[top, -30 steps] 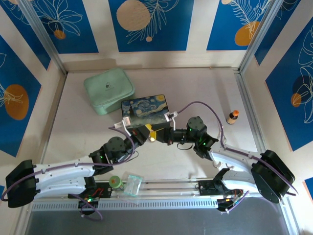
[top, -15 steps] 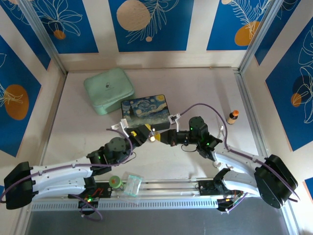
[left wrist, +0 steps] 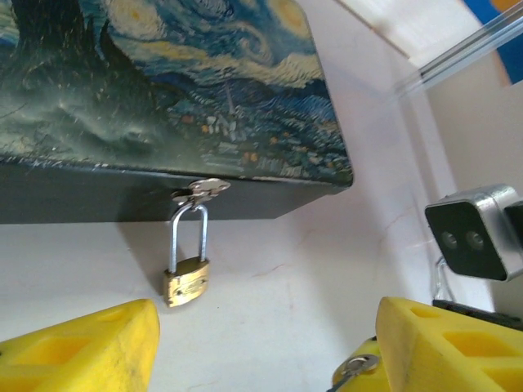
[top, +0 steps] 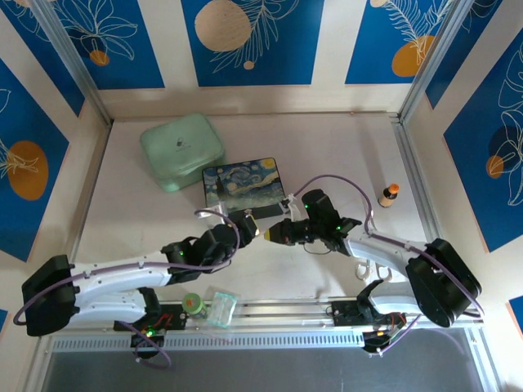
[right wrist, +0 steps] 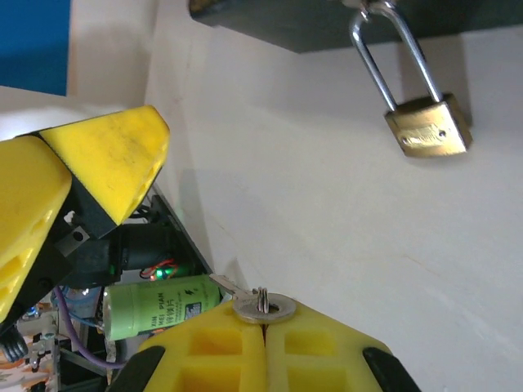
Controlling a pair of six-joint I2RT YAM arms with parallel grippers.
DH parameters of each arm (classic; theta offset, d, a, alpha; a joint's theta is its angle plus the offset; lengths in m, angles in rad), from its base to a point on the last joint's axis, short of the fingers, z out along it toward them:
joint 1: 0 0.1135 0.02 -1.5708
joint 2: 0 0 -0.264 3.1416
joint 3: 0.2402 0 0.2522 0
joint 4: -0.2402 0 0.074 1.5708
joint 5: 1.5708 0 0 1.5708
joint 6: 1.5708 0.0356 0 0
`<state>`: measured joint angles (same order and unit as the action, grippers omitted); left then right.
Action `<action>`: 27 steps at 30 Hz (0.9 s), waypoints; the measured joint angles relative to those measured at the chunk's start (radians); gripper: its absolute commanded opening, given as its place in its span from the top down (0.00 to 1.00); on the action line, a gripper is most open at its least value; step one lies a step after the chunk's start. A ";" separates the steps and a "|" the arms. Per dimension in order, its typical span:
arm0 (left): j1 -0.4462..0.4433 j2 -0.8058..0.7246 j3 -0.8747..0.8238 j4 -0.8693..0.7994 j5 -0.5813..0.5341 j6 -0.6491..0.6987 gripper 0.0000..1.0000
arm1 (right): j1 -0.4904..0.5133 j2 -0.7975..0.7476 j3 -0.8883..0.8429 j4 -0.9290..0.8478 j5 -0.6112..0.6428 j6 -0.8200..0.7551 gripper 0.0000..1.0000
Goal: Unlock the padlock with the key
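The small brass padlock [left wrist: 186,282] hangs by its silver shackle from the hasp on the front wall of the painted box [left wrist: 163,98] and rests on the white table. In the right wrist view the padlock [right wrist: 427,125] is at the upper right. My right gripper [right wrist: 263,322] is shut on the key [right wrist: 253,304], whose round head and ring stick out above the fingertips. That key head [left wrist: 353,366] also shows by my left gripper's right finger. My left gripper [left wrist: 261,351] is open a short way in front of the padlock, nothing between its yellow fingers [left wrist: 82,347].
The painted box [top: 243,181] lies mid-table, with a mint green pouch [top: 181,149] behind it to the left. A small brown bottle [top: 389,195] stands at the right. A green cylinder [top: 193,303] and a clear plastic piece [top: 221,308] lie by the arm bases.
My left gripper has gone from shut to open. Both wrists have shifted lower and closer to the front of the box; the right gripper stays shut.
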<state>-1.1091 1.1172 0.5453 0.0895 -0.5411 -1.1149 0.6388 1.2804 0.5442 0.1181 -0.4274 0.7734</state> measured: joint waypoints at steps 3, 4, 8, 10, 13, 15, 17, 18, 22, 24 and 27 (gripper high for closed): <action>0.000 -0.002 -0.027 0.056 0.012 0.018 0.33 | -0.006 0.006 -0.001 0.011 -0.023 0.010 1.00; 0.000 -0.002 -0.036 0.085 0.017 0.017 0.33 | -0.007 0.006 -0.001 0.021 -0.031 0.016 1.00; 0.000 -0.002 -0.069 0.169 0.042 -0.021 0.38 | -0.003 0.005 -0.002 0.068 -0.053 0.053 1.00; 0.000 0.004 -0.076 0.206 0.058 -0.061 0.41 | 0.008 0.003 -0.002 0.079 -0.051 0.065 1.00; -0.001 0.025 -0.077 0.266 0.085 -0.112 0.46 | 0.028 -0.001 -0.002 0.090 -0.048 0.088 1.00; -0.004 0.031 -0.077 0.282 0.092 -0.136 0.47 | 0.033 -0.001 -0.002 0.113 -0.048 0.115 1.00; -0.007 0.031 -0.077 0.285 0.093 -0.161 0.48 | 0.032 -0.001 -0.002 0.149 -0.048 0.148 1.00; -0.007 0.031 -0.077 0.283 0.092 -0.171 0.49 | 0.034 -0.001 -0.002 0.166 -0.048 0.161 1.00; -0.008 0.030 -0.077 0.240 0.092 -0.246 0.52 | 0.058 -0.003 -0.001 0.185 -0.018 0.182 1.00; -0.008 0.030 -0.077 0.219 0.092 -0.291 0.52 | 0.070 -0.003 0.000 0.186 -0.002 0.182 1.00; -0.008 0.030 -0.077 0.210 0.092 -0.348 0.56 | 0.082 -0.003 0.006 0.183 0.015 0.182 1.00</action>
<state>-1.1175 1.1473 0.4683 0.2996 -0.4496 -1.4628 0.7212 1.2774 0.5503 0.3016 -0.4126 0.9550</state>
